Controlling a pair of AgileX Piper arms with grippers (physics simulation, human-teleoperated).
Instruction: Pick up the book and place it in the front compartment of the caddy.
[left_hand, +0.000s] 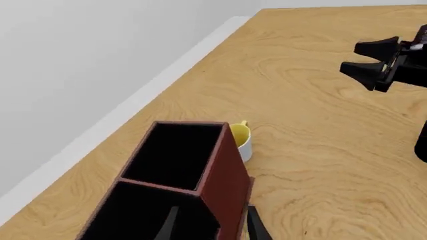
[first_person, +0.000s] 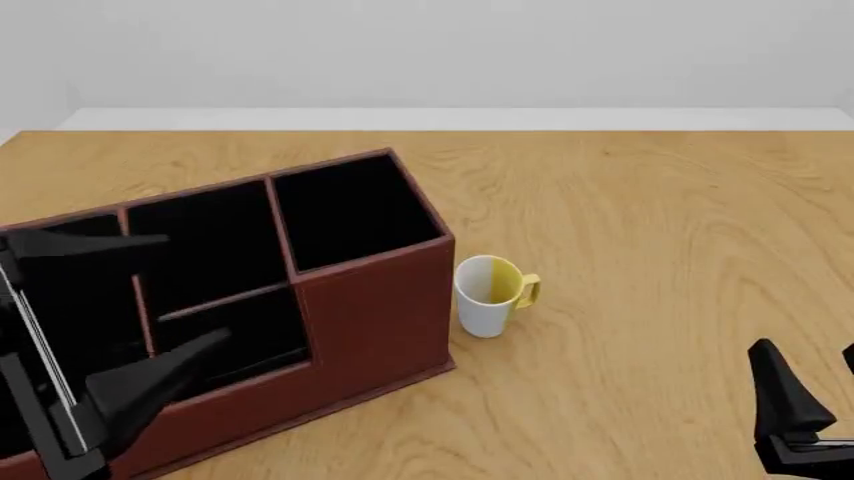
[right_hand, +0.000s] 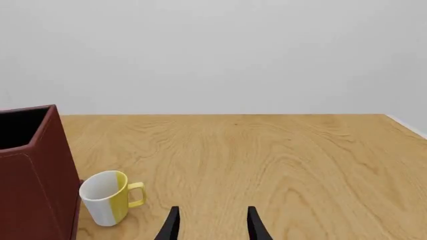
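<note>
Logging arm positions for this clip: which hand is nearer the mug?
Right, though not by much. The right hand hangs over bare table toward the camera and right of the mug; the left hand is over the caddy, on the mug's other side.

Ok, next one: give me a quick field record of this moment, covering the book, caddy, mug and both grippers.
book: not seen in any view
caddy: upright on the table, left side; no book visible in its cells
mug: upright, just right of the caddy
left gripper: open, over the caddy, nothing between the fingers
right gripper: open, near right, over bare wood
</note>
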